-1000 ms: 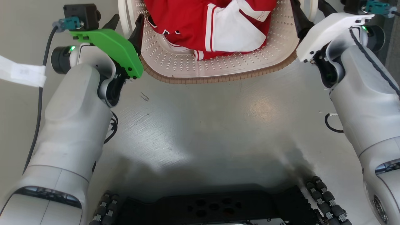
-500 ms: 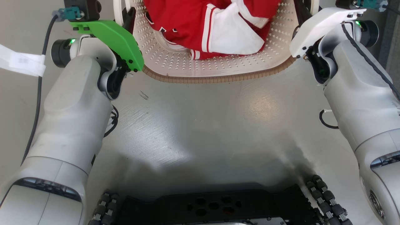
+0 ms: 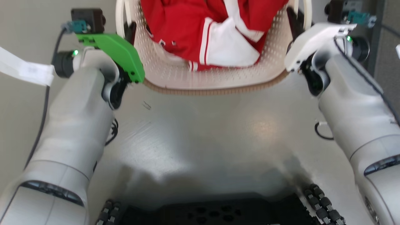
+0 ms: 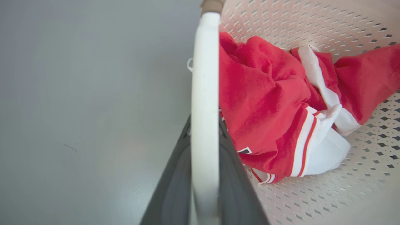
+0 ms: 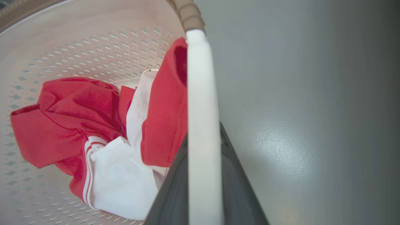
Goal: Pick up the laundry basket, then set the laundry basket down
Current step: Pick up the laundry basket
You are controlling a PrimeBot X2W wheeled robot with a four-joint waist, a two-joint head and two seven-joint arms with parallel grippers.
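Overhead, the head view has the laundry basket (image 3: 175, 73) at the top middle, between the two pale forearms (image 3: 75, 125), its brown rim (image 3: 215, 91) nearest the robot and a red and white garment (image 3: 193, 34) bunched inside. The left tool (image 3: 129, 29) stands at the basket's left side and the right tool (image 3: 293, 17) at its right side, above grey floor (image 3: 200, 134); whether the basket rests on the floor I cannot tell. Along the left wrist view, the left tool's dark fingers (image 4: 175, 190) are clamped on the white left handle (image 4: 204, 93), one on each side. Along the right wrist view, the right tool's fingers pinch the white right handle (image 5: 201, 103) the same way, with the garment lying to that view's left.
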